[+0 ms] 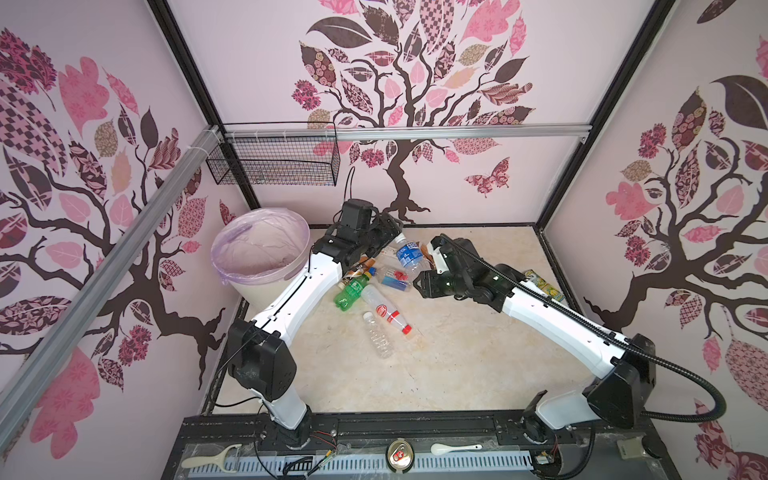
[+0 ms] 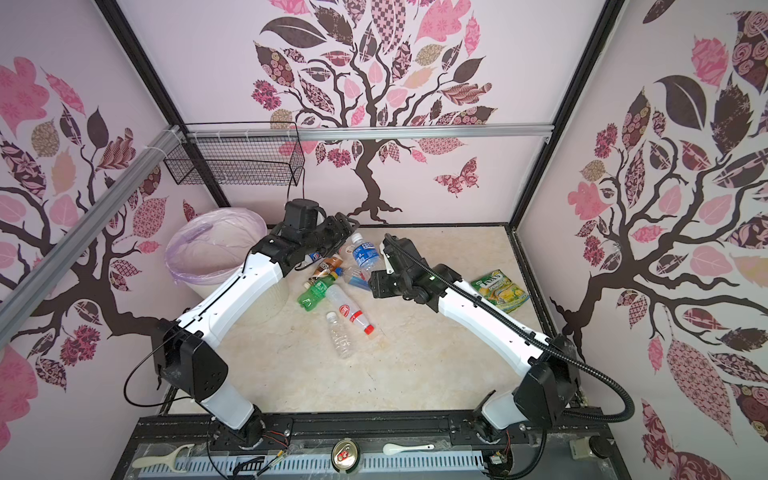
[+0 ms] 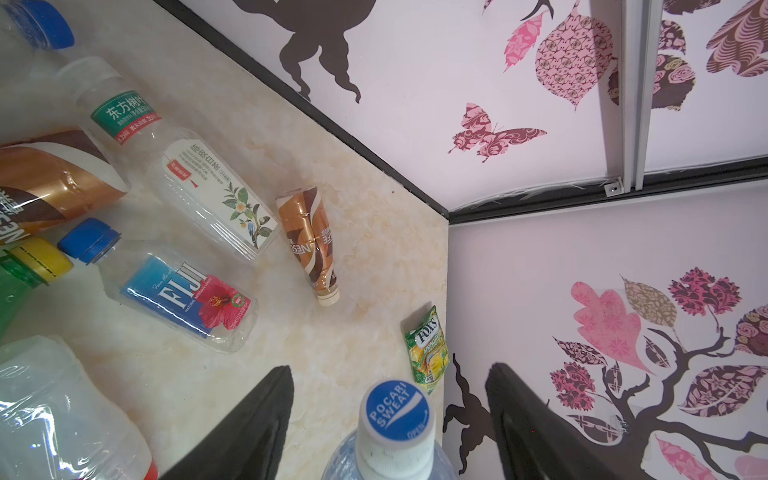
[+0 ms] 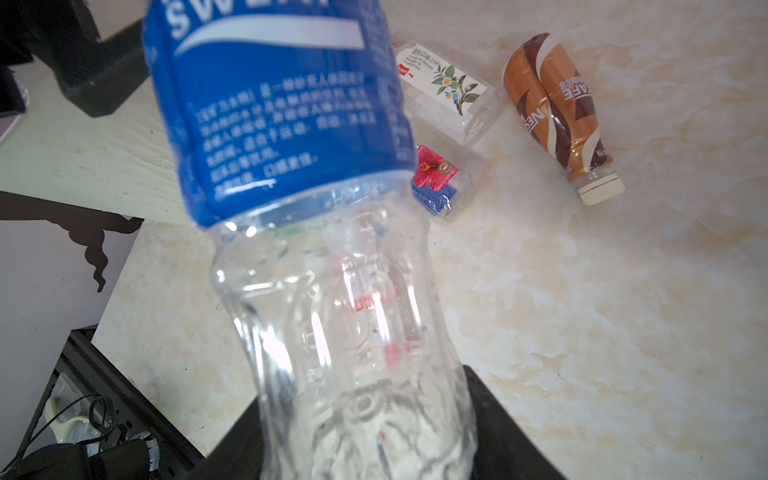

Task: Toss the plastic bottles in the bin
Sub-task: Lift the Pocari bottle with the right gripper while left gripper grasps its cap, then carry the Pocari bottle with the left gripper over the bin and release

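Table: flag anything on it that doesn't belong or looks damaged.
The green-yellow snack packet lies alone by the right edge of the table; it is no bottle. The brown coffee bottle lying apart from the others is creased lengthwise, crushed. Nothing looks spilled.

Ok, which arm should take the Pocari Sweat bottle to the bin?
Left, probably. The bin stands beside that arm, and the left gripper is open around the cap of the Pocari Sweat bottle. The right gripper, holding the base, is farther away.
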You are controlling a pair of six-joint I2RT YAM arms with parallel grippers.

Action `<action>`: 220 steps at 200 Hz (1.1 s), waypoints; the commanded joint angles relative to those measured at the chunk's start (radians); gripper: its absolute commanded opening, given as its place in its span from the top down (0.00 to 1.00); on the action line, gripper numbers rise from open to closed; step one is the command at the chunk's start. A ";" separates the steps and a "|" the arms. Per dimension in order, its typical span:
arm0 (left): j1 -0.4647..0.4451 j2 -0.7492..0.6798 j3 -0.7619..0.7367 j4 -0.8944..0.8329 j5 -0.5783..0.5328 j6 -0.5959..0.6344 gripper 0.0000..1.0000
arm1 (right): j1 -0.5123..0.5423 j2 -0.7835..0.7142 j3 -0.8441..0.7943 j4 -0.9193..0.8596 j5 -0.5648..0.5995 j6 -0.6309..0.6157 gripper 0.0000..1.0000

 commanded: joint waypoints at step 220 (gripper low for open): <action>-0.034 0.005 0.069 -0.008 -0.027 0.078 0.82 | 0.010 0.008 0.113 -0.013 -0.005 0.010 0.23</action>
